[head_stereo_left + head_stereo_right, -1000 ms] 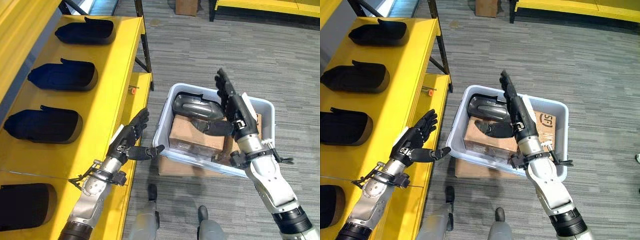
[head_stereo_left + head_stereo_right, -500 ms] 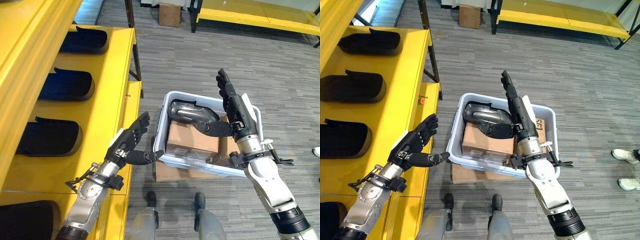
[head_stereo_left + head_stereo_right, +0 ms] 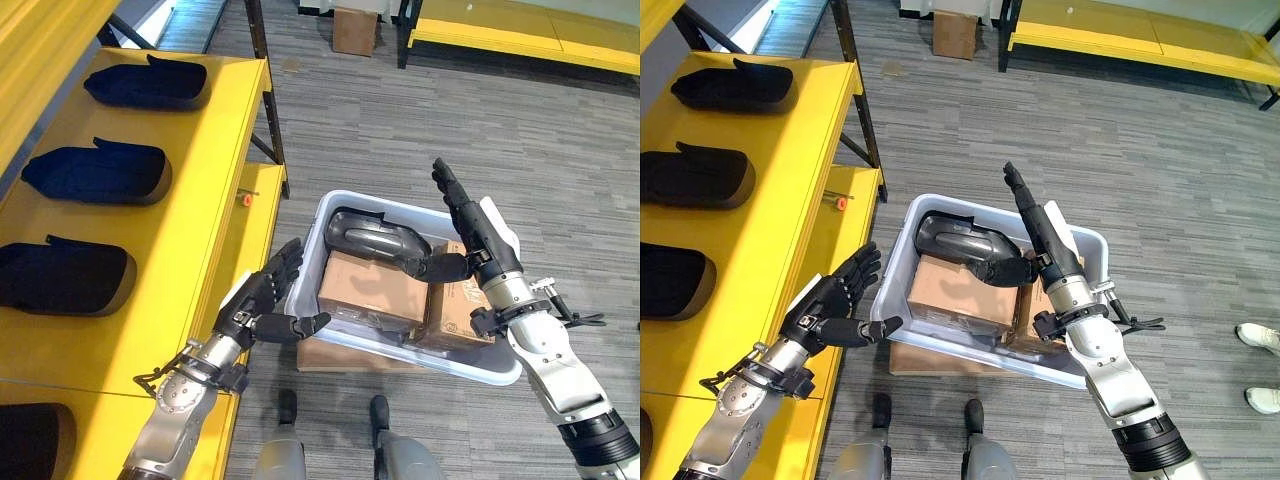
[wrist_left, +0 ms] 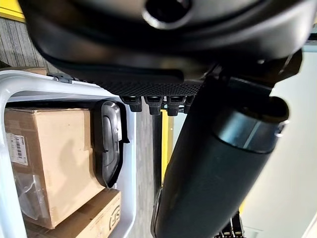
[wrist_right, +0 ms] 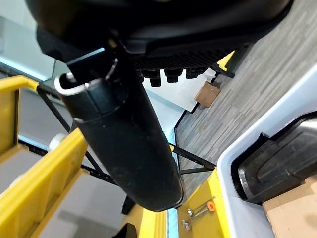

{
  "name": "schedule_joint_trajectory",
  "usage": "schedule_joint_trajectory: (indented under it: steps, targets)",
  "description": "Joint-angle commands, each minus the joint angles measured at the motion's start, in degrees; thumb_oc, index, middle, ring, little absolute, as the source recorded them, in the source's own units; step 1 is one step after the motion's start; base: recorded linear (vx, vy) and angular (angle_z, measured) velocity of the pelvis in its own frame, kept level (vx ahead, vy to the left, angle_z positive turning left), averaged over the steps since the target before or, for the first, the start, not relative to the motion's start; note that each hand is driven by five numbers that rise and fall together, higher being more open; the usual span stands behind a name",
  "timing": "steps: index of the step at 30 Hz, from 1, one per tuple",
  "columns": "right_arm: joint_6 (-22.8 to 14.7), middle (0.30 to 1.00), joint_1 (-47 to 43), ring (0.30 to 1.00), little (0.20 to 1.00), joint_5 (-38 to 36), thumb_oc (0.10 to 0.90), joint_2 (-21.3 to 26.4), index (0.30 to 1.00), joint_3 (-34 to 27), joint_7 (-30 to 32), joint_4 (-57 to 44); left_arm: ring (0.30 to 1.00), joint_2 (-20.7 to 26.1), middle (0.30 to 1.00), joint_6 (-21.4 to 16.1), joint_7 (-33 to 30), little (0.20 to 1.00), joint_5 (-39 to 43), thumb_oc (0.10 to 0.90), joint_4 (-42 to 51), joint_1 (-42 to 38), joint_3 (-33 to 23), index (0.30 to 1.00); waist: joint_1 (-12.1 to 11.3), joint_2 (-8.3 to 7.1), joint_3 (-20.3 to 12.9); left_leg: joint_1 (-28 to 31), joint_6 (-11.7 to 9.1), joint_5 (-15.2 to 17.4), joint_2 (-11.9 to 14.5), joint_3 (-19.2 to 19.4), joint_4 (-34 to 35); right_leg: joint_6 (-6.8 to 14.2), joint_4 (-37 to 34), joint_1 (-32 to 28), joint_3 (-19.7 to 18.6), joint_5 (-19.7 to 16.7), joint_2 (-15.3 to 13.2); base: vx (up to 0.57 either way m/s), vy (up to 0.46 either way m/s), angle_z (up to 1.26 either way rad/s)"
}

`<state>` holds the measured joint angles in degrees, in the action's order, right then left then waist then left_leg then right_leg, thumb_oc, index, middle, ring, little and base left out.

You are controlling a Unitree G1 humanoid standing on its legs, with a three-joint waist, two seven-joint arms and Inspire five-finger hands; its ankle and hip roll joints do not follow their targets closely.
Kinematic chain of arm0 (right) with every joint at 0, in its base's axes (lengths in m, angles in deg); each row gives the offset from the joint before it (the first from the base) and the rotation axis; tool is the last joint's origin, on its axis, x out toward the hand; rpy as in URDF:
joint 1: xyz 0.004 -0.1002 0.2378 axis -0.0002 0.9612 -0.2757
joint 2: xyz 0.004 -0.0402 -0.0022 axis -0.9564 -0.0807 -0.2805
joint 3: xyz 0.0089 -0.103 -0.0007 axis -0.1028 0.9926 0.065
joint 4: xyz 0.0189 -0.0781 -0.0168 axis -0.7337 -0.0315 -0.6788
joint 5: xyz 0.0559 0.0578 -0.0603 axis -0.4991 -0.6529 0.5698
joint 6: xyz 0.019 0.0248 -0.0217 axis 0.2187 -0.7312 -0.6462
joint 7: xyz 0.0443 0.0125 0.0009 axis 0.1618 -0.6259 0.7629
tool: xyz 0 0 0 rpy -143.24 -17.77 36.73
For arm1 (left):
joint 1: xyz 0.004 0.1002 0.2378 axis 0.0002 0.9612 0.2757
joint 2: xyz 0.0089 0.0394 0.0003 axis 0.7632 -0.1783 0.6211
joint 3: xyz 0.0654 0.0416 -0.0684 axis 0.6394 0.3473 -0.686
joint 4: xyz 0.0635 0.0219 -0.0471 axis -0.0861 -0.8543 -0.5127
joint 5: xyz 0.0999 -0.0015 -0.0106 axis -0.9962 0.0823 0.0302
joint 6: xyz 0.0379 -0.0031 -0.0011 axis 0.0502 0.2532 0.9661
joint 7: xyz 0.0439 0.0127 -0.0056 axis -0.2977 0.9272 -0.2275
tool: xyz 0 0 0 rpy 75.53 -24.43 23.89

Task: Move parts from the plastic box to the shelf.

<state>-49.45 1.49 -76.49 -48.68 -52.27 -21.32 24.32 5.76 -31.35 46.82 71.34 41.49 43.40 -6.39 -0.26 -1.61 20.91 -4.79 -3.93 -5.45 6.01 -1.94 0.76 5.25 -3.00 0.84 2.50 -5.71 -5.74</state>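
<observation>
While lying beside cardboard cartons [image 3: 372, 290] in the plastic box [image 3: 310, 275], dark part [image 3: 372, 233] sits untouched, right hand [image 3: 470, 228] above with straight fingers, thumb near it. Left hand [image 3: 262, 303] spread wide beside box, by yellow shelf [image 3: 200, 215] bearing more parts [image 3: 98, 172]. Carton print partly readable.

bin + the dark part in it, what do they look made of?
Plastic box: pale grey-white moulded plastic by the look, with a smooth, slightly glossy rolled rim and rounded corners. Dark part: probably moulded plastic too, dark grey with a semi-gloss sheen and soft highlights along its curved shell; coated metal cannot be ruled out from these views.
</observation>
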Motion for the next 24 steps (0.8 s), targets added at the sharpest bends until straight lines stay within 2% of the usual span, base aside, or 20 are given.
schedule_joint_trajectory:
  steps: [1,6,11,12,15,20,22,24]
  targets:
    - [-1.1,1.000,-14.8,1.000,1.000,4.7,0.900,2.4,1.000,-0.6,3.1,0.1,1.000,1.4,1.000,-4.0,1.1,1.000,5.1,0.900,6.6,-2.7,-0.6,1.000,-2.4,0.30,-2.1,0.1,0.9,7.9,2.8,1.8,-5.4,0.6,10.7,4.5,1.9,8.2,-4.0,0.03,-0.051,0.01]
    - [0.4,1.000,-20.1,1.000,1.000,6.8,0.900,4.4,1.000,0.0,2.6,5.3,1.000,2.8,1.000,-3.2,1.5,1.000,5.8,0.900,7.1,-4.0,-0.3,1.000,-3.0,1.29,0.1,-2.3,0.8,8.0,2.5,0.7,-7.3,0.3,13.0,6.6,1.8,9.0,-4.2,0.01,-0.053,0.11]
    - [-1.4,1.000,-23.9,1.000,1.000,9.4,0.900,5.6,1.000,1.2,2.5,8.3,1.000,3.1,1.000,-3.8,1.3,1.000,6.6,0.900,7.6,-5.0,0.4,1.000,-3.2,2.72,2.5,-5.4,1.0,8.0,1.9,-0.2,-9.8,-0.3,16.2,9.6,1.4,9.9,-4.4,-0.02,-0.022,0.06]
    - [-2.0,1.000,-26.3,1.000,1.000,12.8,0.900,5.7,1.000,1.8,2.3,9.7,1.000,3.5,1.000,-4.1,0.9,1.000,7.2,0.900,7.7,-5.8,0.8,1.000,-3.3,3.36,3.8,-7.3,1.1,8.2,1.4,-0.9,-11.5,-0.7,18.2,11.5,1.2,10.5,-4.6,-0.05,-0.043,0.03]
    - [-0.2,1.000,-30.7,1.000,1.000,11.8,0.900,6.5,1.000,3.8,3.4,12.0,1.000,3.6,1.000,-4.9,0.5,1.000,8.3,0.900,8.0,-6.8,1.4,1.000,-3.6,4.24,5.4,-9.9,1.1,8.2,1.1,-1.5,-13.0,-1.2,20.5,14.1,1.2,11.4,-4.7,-0.05,-0.047,0.08]
    - [-0.7,1.000,-35.0,1.000,1.000,14.9,0.900,6.2,1.000,5.7,6.2,15.6,1.000,3.4,1.000,-5.4,0.0,1.000,8.4,0.900,9.2,-7.6,2.4,1.000,-4.1,5.72,8.0,-13.4,1.4,8.3,0.3,-2.3,-15.8,-2.0,25.1,18.1,0.6,12.8,-4.7,-0.03,-0.017,0.08]
    - [-3.2,1.000,-35.9,1.000,1.000,17.3,0.900,5.6,1.000,5.4,11.1,15.8,1.000,3.3,1.000,-5.3,-1.0,1.000,8.6,0.900,10.2,-7.7,3.0,1.000,-4.0,6.46,8.9,-15.4,1.5,8.5,-0.2,-2.4,-16.9,-2.2,27.3,20.6,0.1,13.5,-4.8,-0.03,0.001,0.04]
    - [-5.6,1.000,-35.4,1.000,1.000,21.0,0.900,5.2,1.000,4.7,12.4,14.7,1.000,3.3,1.000,-5.2,-1.1,1.000,8.6,0.900,10.8,-7.2,3.0,1.000,-3.8,6.93,8.9,-17.0,1.5,8.6,-0.4,-2.4,-17.3,-2.2,28.2,22.6,-0.2,13.7,-4.8,0.00,0.000,0.00]
